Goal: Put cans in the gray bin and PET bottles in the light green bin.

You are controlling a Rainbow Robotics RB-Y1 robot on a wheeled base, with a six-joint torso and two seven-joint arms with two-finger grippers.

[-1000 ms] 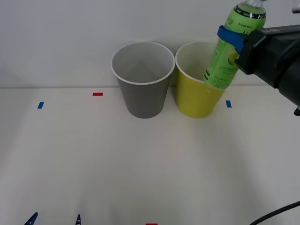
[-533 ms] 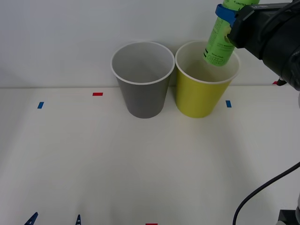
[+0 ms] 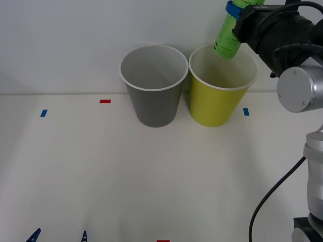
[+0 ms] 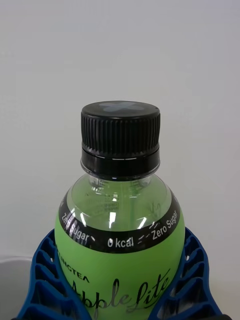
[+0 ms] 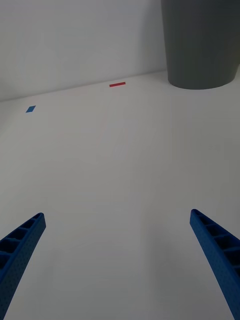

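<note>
Right hand (image 3: pixel 233 11) clamped on the small green-labelled plastic bottle with black screw cap (image 3: pixel 227 40), raised above the round yellow-green bin with white rim (image 3: pixel 222 98).

Moved since a second ago from in front of the bin's wall, base now hanging over its opening at 1 o'clock; drop looks next. Round dark gray bin (image 3: pixel 154 96) touching at 9 o'clock. Left hand (image 5: pixel 120 260) spread wide, parked low over the white bench (image 3: pixel 151 176).
</note>
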